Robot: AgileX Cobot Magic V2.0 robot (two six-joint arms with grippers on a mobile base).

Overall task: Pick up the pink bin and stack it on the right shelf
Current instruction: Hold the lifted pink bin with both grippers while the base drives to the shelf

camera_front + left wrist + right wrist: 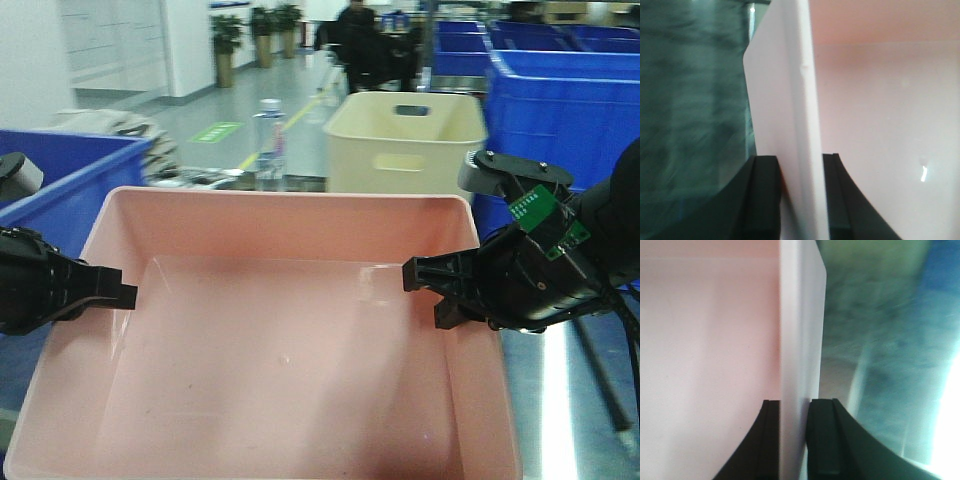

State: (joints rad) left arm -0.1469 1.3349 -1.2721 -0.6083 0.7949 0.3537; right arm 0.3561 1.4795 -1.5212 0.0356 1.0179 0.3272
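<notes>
At the side walls: left gripper (122, 290) and right gripper (422, 283) each pinch a thin rim of the pink bin (280, 370), near, centre. Probable risk: rim slips or flexes if your arms move unevenly; cream bin (405, 140) stands just beyond, collision possible.

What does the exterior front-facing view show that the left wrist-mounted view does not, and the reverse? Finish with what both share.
Only the exterior view shows the pink bin across its full width, the right gripper on its right wall, and a cream bin, blue crates and a water bottle behind. Only the left wrist view shows the left gripper close up, one finger on each side of the wall, and a blurred greenish surface outside the bin. Both show the left gripper clamped on the pink bin's left wall.
</notes>
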